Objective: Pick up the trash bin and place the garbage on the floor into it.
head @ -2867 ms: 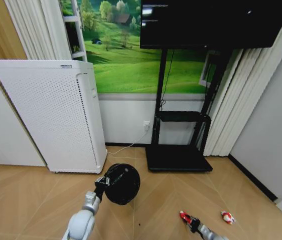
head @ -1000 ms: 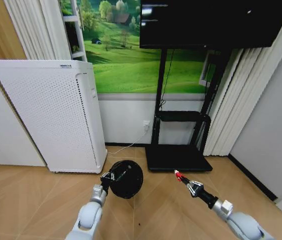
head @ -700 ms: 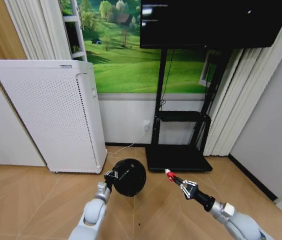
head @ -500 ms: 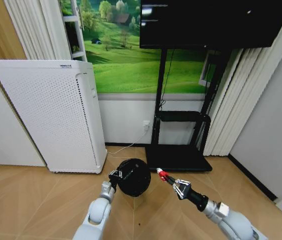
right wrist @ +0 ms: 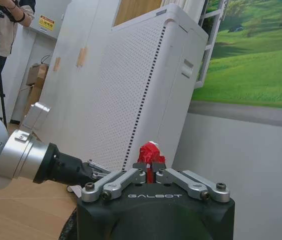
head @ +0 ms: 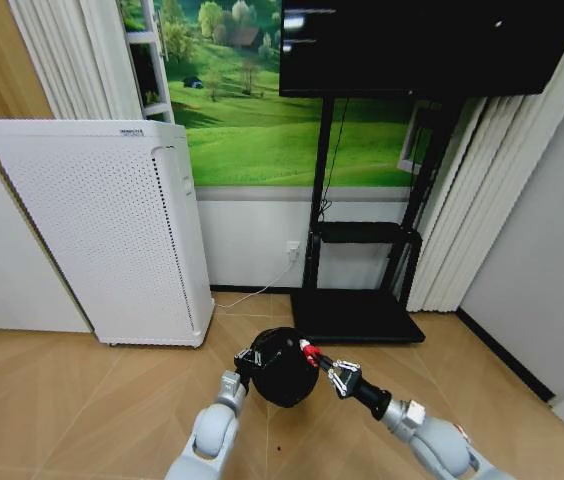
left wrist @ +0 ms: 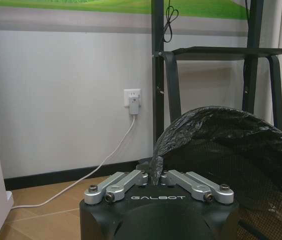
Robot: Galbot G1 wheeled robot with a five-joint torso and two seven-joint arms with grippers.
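Both sets of jaws are clenched: the left gripper (head: 249,360) pinches the liner-covered rim of the trash bin (head: 284,366) at its nine o'clock edge, and the right gripper (head: 323,369) grips the red wrapper (head: 307,349), which sticks out beyond the closed fingertips (right wrist: 155,175). Over the last few seconds the right arm has lifted this piece of garbage off the floor (head: 72,400) and swept it leftward, while the left arm has carried the bin rightward to meet it; half a second ago the wrapper was just beside the bin at three o'clock, and now it lies over the bin's dark mouth near its two o'clock edge. I judge this piece ready to be let go; other litter probably remains. In the left wrist view the bin's black liner (left wrist: 216,125) bulges above the mesh wall. Around the work stand a tall white perforated appliance (head: 112,230) at ten o'clock of the bin, a black screen stand (head: 357,315) at one o'clock, and a white cable (left wrist: 113,157) running from a wall socket (left wrist: 132,97). Nothing lies between wrapper and opening; the two grippers are near each other, which may call for care.
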